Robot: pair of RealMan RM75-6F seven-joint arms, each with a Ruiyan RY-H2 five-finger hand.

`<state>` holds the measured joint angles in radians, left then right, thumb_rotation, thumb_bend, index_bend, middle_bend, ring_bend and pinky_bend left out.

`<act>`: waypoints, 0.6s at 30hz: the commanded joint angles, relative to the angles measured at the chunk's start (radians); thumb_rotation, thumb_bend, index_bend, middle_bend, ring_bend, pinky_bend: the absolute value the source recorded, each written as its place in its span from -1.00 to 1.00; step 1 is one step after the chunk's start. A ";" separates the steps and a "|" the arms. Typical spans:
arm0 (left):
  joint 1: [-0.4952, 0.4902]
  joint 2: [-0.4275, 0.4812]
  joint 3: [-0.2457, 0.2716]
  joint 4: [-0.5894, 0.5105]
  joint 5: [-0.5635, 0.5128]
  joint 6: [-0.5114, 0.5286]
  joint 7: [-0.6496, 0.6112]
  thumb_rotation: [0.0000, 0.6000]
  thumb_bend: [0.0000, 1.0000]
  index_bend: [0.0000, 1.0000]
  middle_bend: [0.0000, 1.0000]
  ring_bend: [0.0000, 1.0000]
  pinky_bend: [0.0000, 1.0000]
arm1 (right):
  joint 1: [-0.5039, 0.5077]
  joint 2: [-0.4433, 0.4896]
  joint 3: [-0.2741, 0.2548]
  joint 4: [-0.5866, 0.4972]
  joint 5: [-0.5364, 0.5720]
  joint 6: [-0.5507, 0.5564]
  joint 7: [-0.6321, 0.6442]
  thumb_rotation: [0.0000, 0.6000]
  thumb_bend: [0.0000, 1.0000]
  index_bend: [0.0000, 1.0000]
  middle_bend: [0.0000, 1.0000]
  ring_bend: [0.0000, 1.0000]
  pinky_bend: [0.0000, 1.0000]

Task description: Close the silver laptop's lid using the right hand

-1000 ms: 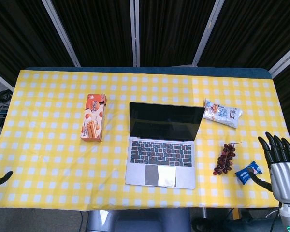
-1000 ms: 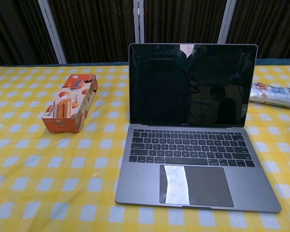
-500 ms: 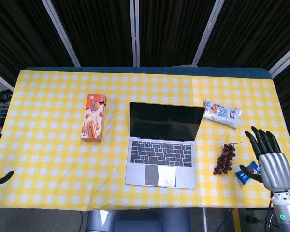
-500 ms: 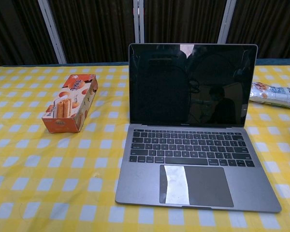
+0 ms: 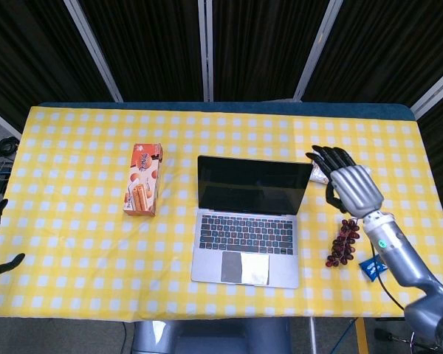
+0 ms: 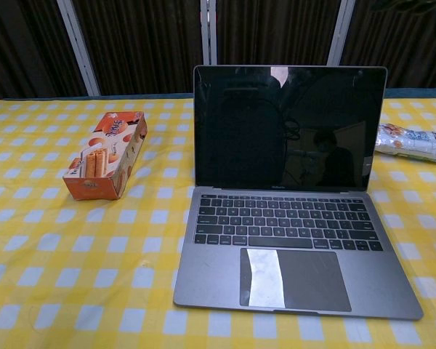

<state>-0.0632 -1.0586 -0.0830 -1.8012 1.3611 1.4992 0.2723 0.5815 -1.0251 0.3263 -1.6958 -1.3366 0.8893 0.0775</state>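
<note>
At mid-worktop stands the laptop (image 5: 247, 221), lid upright. We judge the lid stiff, hinged, light; push its top edge near the right corner. Our right hand (image 5: 348, 186), fingers (image 5: 323, 155) spread and empty, hovers just beside it, above a snack bag (image 6: 414, 140). Grapes (image 5: 343, 242) and box (image 5: 143, 189) lie clear.

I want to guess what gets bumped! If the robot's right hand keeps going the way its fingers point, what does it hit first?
Probably the silver laptop. The right hand points its fingers toward the top right corner of the open lid. Its height is hard to judge, so it might pass just above.
</note>
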 commanded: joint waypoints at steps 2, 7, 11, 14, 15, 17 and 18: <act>-0.009 -0.006 -0.008 0.008 -0.022 -0.015 0.006 1.00 -1.00 -1.00 -1.00 -1.00 -1.00 | 0.154 -0.050 0.053 0.063 0.176 -0.183 0.002 1.00 1.00 -0.83 -0.90 -1.00 -1.00; -0.015 -0.009 -0.014 0.017 -0.051 -0.030 0.009 1.00 -1.00 -1.00 -1.00 -1.00 -1.00 | 0.258 -0.093 0.039 0.112 0.329 -0.273 -0.075 1.00 1.00 -0.84 -0.79 -0.96 -0.98; -0.019 -0.012 -0.016 0.024 -0.064 -0.038 0.011 1.00 -1.00 -1.00 -1.00 -1.00 -1.00 | 0.318 -0.105 0.013 0.140 0.447 -0.326 -0.112 1.00 1.00 -0.80 -0.71 -0.87 -0.90; -0.022 -0.013 -0.015 0.027 -0.070 -0.045 0.010 1.00 -1.00 -1.00 -1.00 -1.00 -1.00 | 0.352 -0.114 -0.013 0.157 0.500 -0.344 -0.140 1.00 1.00 -0.76 -0.66 -0.82 -0.85; -0.023 -0.014 -0.015 0.028 -0.072 -0.048 0.008 1.00 -1.00 -1.00 -1.00 -1.00 -1.00 | 0.362 -0.119 -0.022 0.162 0.517 -0.344 -0.150 1.00 1.00 -0.74 -0.66 -0.81 -0.84; -0.025 -0.014 -0.014 0.029 -0.074 -0.053 0.006 1.00 -1.00 -1.00 -1.00 -1.00 -1.00 | 0.380 -0.128 -0.041 0.169 0.547 -0.342 -0.167 1.00 1.00 -0.71 -0.63 -0.79 -0.84; -0.027 -0.016 -0.013 0.031 -0.074 -0.054 0.009 1.00 -1.00 -1.00 -1.00 -1.00 -1.00 | 0.392 -0.136 -0.055 0.179 0.568 -0.345 -0.178 1.00 1.00 -0.71 -0.62 -0.78 -0.83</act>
<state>-0.0894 -1.0738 -0.0968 -1.7704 1.2876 1.4454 0.2804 0.9500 -1.1458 0.2953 -1.5341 -0.7983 0.5522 -0.0783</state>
